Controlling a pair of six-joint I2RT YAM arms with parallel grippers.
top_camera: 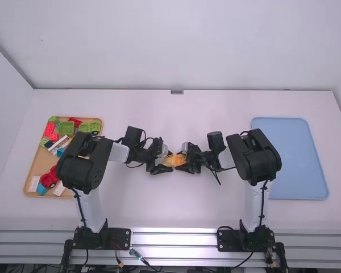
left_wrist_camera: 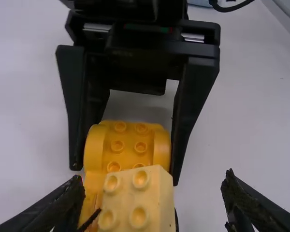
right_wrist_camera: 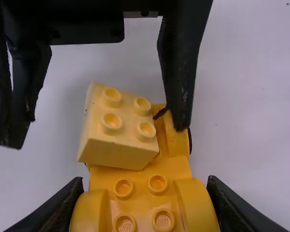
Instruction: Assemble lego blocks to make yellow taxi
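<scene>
Left gripper [top_camera: 166, 161]: wide open, gripping nothing | right gripper [top_camera: 182, 159]: closed on yellow car body [right_wrist_camera: 140, 175] | pale yellow block [right_wrist_camera: 117, 153]: atop body (sits askew)

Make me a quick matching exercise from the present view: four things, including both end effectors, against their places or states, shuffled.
1. Right end effector
2. Pale yellow block
3. Left end effector
4. Blue tray

A. Fingers apart, on either side of the pale block
B. On the table's right side
C. Clamped on the yellow car body
D. Askew over the yellow car body

Pairs: 1-C, 2-D, 3-A, 4-B.
</scene>
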